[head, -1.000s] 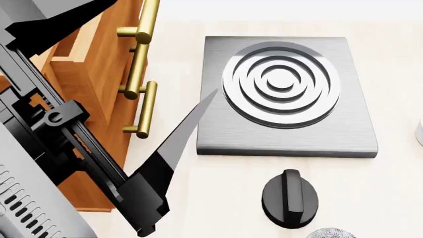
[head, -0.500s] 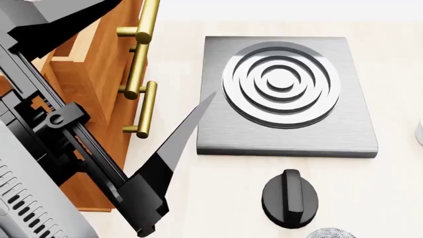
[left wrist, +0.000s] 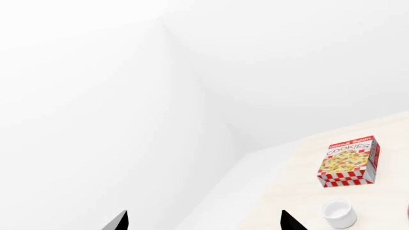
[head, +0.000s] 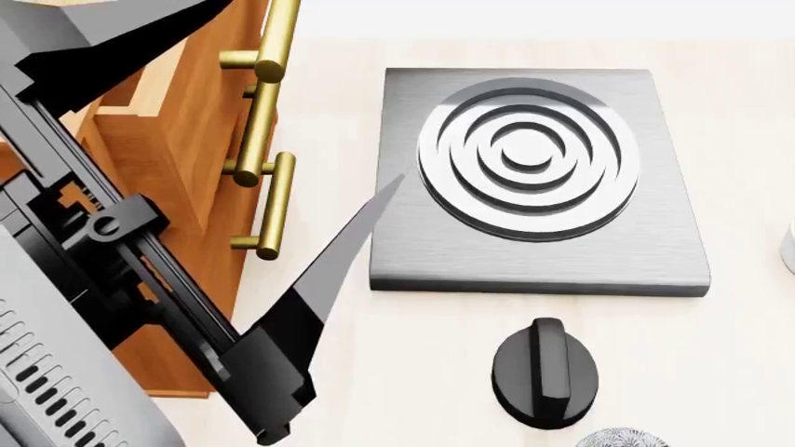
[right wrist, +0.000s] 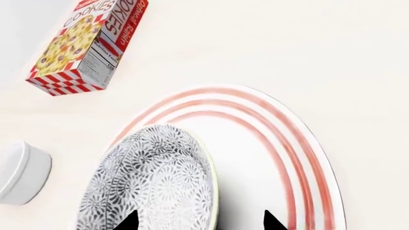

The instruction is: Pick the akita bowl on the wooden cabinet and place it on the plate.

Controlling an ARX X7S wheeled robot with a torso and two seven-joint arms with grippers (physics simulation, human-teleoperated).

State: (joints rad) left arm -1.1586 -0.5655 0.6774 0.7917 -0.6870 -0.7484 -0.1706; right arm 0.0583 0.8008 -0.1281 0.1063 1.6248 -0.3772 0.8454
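In the right wrist view the akita bowl (right wrist: 153, 177), white with a dense blue-grey pattern, sits on the plate (right wrist: 281, 143), which is white with red rings. My right gripper (right wrist: 201, 223) is open above it, one fingertip over the bowl and the other over the bare plate, so the bowl's rim lies between the jaws. The wooden cabinet (head: 186, 140) with brass handles stands at the head view's left. My left gripper (head: 311, 88) hangs open beside it, holding nothing. In the left wrist view, the left gripper (left wrist: 204, 221) faces white walls.
A grey stove burner (head: 546, 251) and a black knob (head: 545, 372) lie on the pale table. A patterned bowl rim (head: 621, 438) peeks in at the head view's bottom edge. A cookie box (right wrist: 89, 45) and a white cup (right wrist: 22, 172) stand beyond the plate.
The left arm has drifted very slightly downward in the head view. Nothing else has moved.
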